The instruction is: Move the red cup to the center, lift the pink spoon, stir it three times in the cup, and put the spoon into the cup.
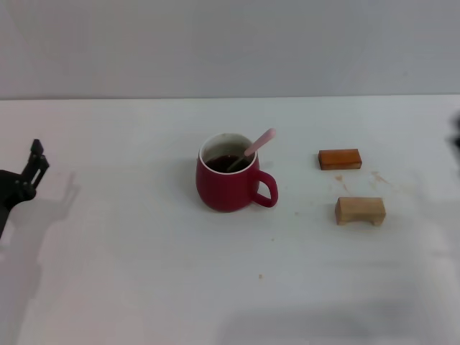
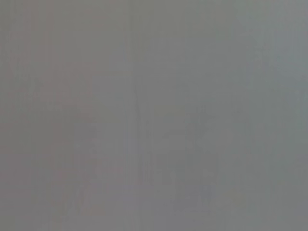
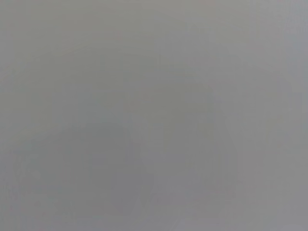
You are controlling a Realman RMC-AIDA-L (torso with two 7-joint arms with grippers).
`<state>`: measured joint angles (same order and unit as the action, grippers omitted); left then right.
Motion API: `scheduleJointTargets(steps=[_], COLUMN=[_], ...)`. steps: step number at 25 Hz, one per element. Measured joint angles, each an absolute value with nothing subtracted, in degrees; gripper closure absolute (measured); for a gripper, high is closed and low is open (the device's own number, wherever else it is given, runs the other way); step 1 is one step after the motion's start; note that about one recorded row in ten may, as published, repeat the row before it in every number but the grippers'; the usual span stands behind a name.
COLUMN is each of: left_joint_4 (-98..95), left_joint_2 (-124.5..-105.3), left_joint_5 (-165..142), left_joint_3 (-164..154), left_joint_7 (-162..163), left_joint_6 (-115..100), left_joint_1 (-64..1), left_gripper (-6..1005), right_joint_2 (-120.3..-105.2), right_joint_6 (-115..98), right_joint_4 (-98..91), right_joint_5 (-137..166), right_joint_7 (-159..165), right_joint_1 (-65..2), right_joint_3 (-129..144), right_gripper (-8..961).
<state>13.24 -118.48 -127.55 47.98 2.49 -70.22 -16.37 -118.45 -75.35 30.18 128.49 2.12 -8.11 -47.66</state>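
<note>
The red cup (image 1: 226, 181) stands upright near the middle of the white table (image 1: 144, 273) in the head view, its handle pointing right and toward me. The pink spoon (image 1: 260, 142) rests inside it. The spoon's bowl is down in the cup and its pink handle leans out over the rim to the far right. My left gripper (image 1: 37, 159) is at the table's far left edge, well away from the cup and holding nothing. Only a dark sliver of my right gripper (image 1: 456, 140) shows at the right edge. Both wrist views show only plain grey.
Two wooden blocks lie to the right of the cup: an orange-brown one (image 1: 339, 159) farther back and a pale arch-shaped one (image 1: 359, 210) nearer me. A grey wall runs behind the table.
</note>
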Motion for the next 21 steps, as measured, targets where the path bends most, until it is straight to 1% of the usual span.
scheduleJointTargets(steps=[1, 2, 3, 5, 7, 13, 21], left_joint_4=[13.26, 13.28, 13.33, 13.39, 13.42, 13.35, 12.93], left_joint_2=[-118.47, -118.47, -118.47, -118.48, -118.48, -118.47, -118.53], left_joint_5=[-127.55, -127.54, -127.54, -127.52, -127.51, -127.51, -127.53], left_joint_3=[48.63, 48.97, 49.44, 50.60, 51.28, 52.90, 53.32], left_joint_7=[2.60, 2.65, 2.76, 3.48, 4.70, 6.70, 6.50], left_joint_6=[-70.30, -70.36, -70.45, -70.94, -71.50, -73.46, -73.73], left_joint_1=[-16.15, -16.04, -15.90, -15.54, -15.32, -14.60, -14.43], left_gripper=[155, 155, 155, 155, 155, 155, 155], right_joint_2=[-118.45, -118.61, -118.61, -118.98, -119.12, -119.42, -119.44], right_joint_6=[-75.35, -77.70, -77.70, -82.29, -84.80, -89.02, -89.21], right_joint_4=[30.18, 29.24, 29.24, 26.27, 23.95, 19.30, 18.83], right_joint_5=[128.49, 128.29, 128.29, 128.18, 127.97, 125.85, 125.80], right_joint_7=[2.12, 3.00, 3.00, 5.36, 7.39, 9.93, 9.93], right_joint_1=[-8.11, -4.56, -4.56, -0.99, 0.06, 0.60, 0.21], right_joint_3=[-47.66, -51.23, -51.23, -54.62, -55.34, -55.01, -54.95], right_gripper=[265, 252, 240, 216, 192, 193, 193])
